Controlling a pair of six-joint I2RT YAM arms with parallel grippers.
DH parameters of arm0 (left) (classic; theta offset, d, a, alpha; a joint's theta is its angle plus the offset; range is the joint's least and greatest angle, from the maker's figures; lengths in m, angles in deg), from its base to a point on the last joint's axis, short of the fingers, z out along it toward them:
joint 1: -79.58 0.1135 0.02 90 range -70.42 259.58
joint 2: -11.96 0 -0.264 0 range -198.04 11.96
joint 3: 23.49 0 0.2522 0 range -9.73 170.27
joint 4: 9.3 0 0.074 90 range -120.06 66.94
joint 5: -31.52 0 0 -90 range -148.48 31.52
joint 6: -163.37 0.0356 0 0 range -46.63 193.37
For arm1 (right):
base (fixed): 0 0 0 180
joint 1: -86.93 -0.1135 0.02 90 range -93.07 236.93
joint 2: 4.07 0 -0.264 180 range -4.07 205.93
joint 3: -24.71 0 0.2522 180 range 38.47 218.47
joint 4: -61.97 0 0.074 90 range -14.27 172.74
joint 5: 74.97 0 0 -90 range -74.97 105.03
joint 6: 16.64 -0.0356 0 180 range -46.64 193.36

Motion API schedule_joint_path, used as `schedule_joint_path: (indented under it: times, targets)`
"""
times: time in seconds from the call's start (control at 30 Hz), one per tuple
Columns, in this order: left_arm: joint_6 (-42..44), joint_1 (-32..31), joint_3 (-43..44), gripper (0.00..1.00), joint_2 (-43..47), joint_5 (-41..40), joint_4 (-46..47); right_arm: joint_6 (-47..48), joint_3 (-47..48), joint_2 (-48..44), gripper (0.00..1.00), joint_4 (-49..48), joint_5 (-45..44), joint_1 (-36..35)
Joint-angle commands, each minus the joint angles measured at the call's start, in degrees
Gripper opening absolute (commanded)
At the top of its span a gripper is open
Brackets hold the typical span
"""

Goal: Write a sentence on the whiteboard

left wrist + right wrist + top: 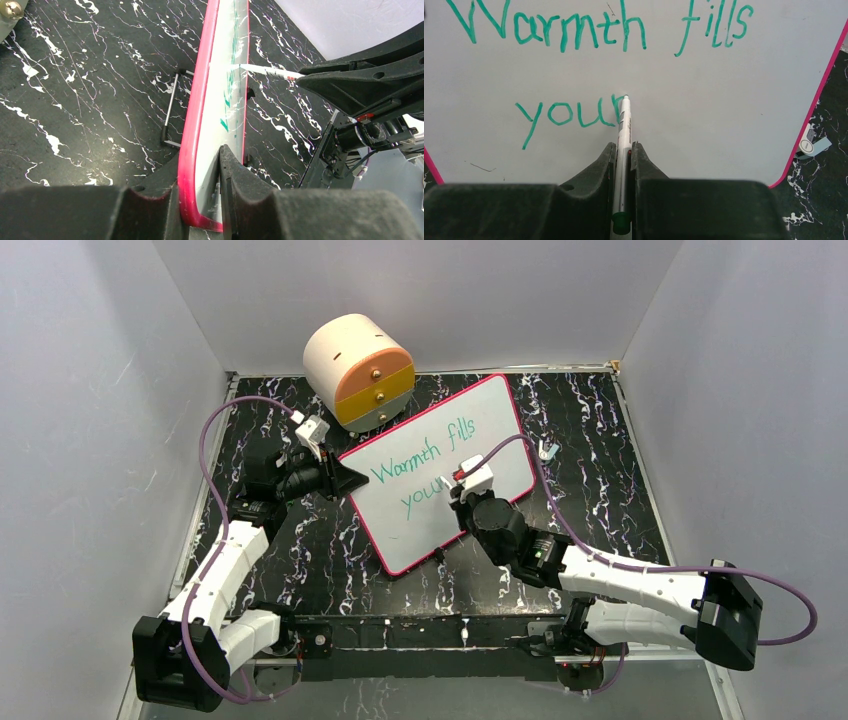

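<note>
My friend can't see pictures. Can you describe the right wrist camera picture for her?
The right gripper holds a marker with its tip at the r of "your" on the whiteboard. Above, green words read "Warmth fills".

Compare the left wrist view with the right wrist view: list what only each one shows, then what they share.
Only left wrist: the left gripper clamped on the pink edge of the whiteboard, and a metal bracket beside the board. Only right wrist: the green writing legible, "Warmth fills" above "your", plus a small pale-blue object past the board's right edge. Both: the whiteboard, the marker with its tip on it, and the right gripper shut on the marker.
</note>
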Motion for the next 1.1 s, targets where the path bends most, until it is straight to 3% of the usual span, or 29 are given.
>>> schedule_joint_path:
  times: [0.0, 0.37, 1.07]
  targets:
    - [9.3, -1.0, -3.4, 0.0, -2.9, -7.3, -9.7, -0.8, 0.1, -0.5, 0.0, -1.4, -1.5, 0.8]
    - [9.3, -1.0, -3.4, 0.0, -2.8, -7.8, -9.7, -0.8, -0.5, -5.2, 0.0, 1.6, -1.7, 1.0]
    - [9.2, -1.0, -3.4, 0.0, -3.1, -7.5, -9.8, -2.2, -4.0, -8.4, 0.0, 1.1, 6.7, 10.3]
